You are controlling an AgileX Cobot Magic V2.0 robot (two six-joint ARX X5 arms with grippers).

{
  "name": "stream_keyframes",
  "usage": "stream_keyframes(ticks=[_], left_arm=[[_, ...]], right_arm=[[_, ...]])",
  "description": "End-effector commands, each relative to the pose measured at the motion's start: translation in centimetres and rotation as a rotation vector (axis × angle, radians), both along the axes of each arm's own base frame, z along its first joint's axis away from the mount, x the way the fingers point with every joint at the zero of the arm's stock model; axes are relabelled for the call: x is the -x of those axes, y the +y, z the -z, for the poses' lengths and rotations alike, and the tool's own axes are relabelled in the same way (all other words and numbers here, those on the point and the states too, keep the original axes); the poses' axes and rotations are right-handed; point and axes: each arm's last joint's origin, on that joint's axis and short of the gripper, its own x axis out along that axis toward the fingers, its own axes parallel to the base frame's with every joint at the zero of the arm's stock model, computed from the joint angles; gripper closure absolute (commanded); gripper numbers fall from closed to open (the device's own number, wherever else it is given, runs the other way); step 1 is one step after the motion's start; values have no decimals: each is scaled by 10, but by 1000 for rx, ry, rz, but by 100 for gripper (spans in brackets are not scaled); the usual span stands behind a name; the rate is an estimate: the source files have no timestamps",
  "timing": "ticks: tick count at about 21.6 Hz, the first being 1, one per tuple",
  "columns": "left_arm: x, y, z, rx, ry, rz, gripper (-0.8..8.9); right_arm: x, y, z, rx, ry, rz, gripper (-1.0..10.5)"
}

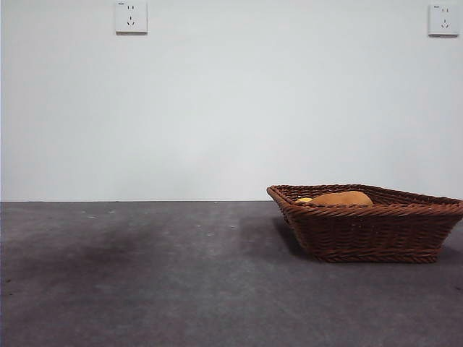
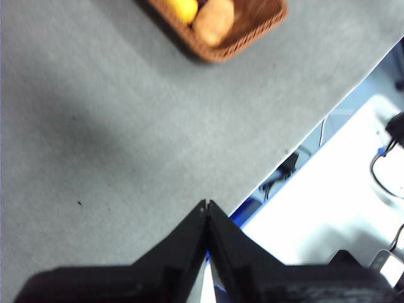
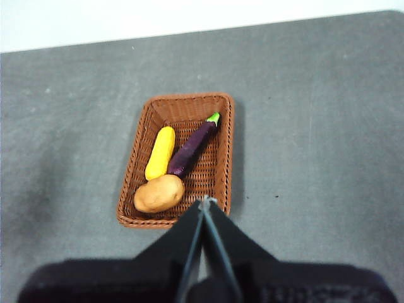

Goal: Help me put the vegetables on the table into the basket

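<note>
- Vegetables, all three, lie inside the shallow brown woven wicker basket (image 3: 180, 158): tan-brown potato (image 3: 158, 193) at one end, yellow corn-like piece (image 3: 160, 153) beside the glossy dark purple eggplant (image 3: 194, 148).
- Dark grey speckled surface (image 1: 145, 275) shows no vegetable outside the basket in any view.
- Right gripper (image 3: 204, 202) hangs above the basket's rim, jaws pressed together, holding nothing.
- Left gripper (image 2: 206, 204), jaws likewise together and empty, sits near the surface edge, well apart from the basket.
- I judge the task complete; best practice is lifting both arms clear without brushing the rim.
</note>
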Motion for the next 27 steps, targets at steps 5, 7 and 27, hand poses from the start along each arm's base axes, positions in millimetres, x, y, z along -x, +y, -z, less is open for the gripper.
stream_keyframes(ticks=[5, 7, 27], left_arm=[[-27, -19, 14, -63, 95, -6, 818], [-37, -22, 19, -102, 103, -9, 817], [8, 65, 204, 290, -844, -564, 818]], right_arm=[[-31, -1, 8, -8, 115, 8, 946], [-50, -1, 13, -9, 169, 8, 946], [-221, -5, 69, -7, 229, 13, 946]])
